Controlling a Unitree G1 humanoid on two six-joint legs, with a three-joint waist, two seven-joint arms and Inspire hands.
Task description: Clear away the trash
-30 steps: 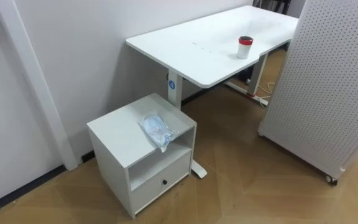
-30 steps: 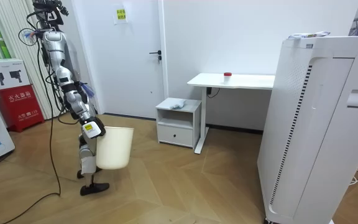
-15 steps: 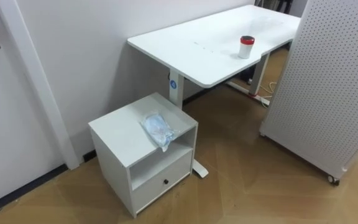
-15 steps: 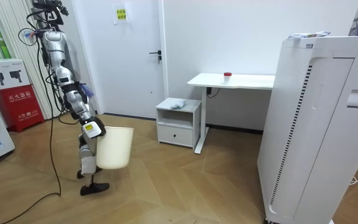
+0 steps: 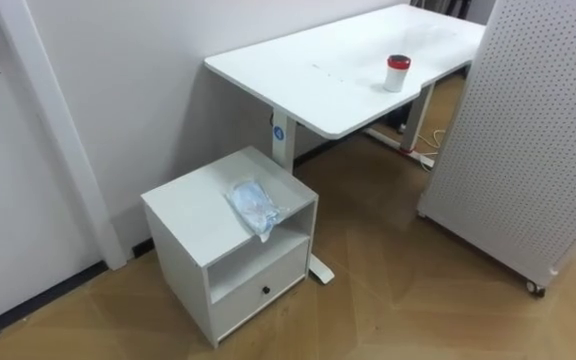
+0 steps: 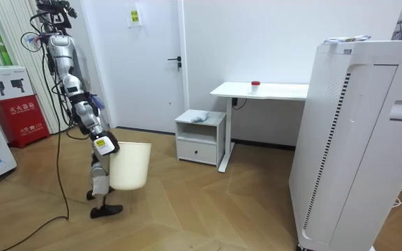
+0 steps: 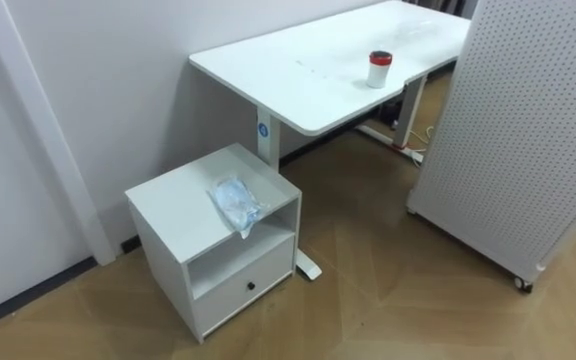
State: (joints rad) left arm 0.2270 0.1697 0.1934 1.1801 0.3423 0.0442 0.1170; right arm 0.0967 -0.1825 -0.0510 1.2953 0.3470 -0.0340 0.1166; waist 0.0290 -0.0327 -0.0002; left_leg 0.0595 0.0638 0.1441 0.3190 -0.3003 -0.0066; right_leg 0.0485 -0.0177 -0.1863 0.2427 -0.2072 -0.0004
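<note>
Standing on the wood floor near a closed door [image 6: 145, 63], facing a small white cabinet [image 5: 193, 215]. Carrying a white bin [image 6: 131, 166] low in front of the legs, with the right hand [image 6: 103, 145] set against the bin's upper rim on the room view's left. That hand is clenched on the rim.

Lying well apart from the hand, ahead of it and toward the room view's right: the garbage [image 5: 256, 206], a crumpled clear wrapper with a pale blue tint. Sitting on the cabinet's top near the middle of the front, one end drooping just over the front edge above the open shelf. Touching nothing but the cabinet.

Below the shelf, a drawer [image 5: 265, 292] with a dark knob, closed. Farther from the hand than the cabinet, and just beside it, a white desk [image 5: 308, 80] against the wall. Standing upright on the desk, well beyond the garbage, a white cup with a red lid [image 5: 396, 73]. To the right, in front of the desk's far part, a tall white perforated panel [image 5: 528, 130] on wheels.
</note>
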